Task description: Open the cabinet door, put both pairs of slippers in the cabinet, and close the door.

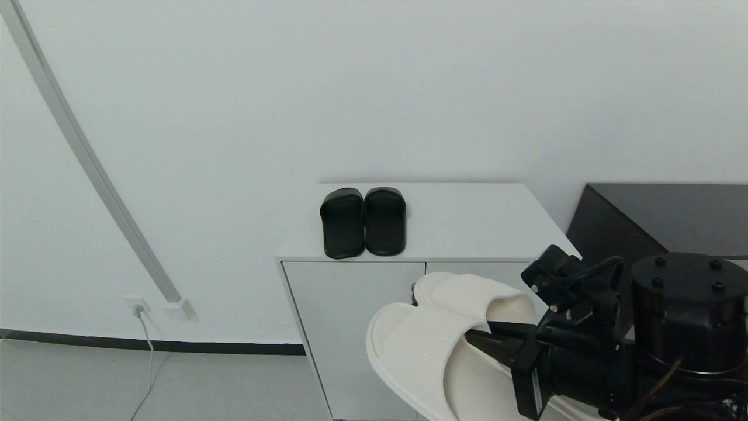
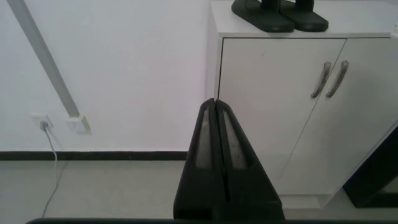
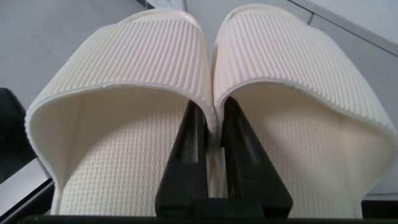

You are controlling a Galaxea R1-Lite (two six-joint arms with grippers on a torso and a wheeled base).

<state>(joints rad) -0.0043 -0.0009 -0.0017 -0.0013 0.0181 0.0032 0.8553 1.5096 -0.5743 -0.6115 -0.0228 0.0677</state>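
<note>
Wall [image 1: 374, 88]: plain white, behind the cabinet; a grey conduit [image 1: 87, 152] runs down it on a slant, to the left of the cabinet

Cabinet [image 1: 350, 304]: white, two doors, both shut, standing against the wall on a grey floor [image 1: 76, 380]

Dark-topped furniture [image 1: 672, 216]: just beside the cabinet, on its right side

White slippers [image 1: 432, 345]: one pair, ribbed straps, held side by side off the floor in front of the cabinet's doors, below the level of its top, toes toward the cabinet

Black slippers [image 1: 362, 222]: one pair, side by side and touching, on the cabinet top toward its left front edge, above the left door

Right end effector [image 1: 485, 339]: black, in front of the cabinet; pinching the white slippers, one finger under each strap, the two adjoining inner edges squeezed between them [image 3: 214, 118]

Left end effector [image 2: 215, 109]: black, fingers pressed together with nothing between, low and to the left of the cabinet front

Door handles [image 2: 331, 78]: two metal bars, close together where the cabinet doors meet

Wall socket [image 1: 135, 304]: low on the wall, left of the cabinet, with a grey cable [image 1: 149, 362] hanging to the floor
</note>
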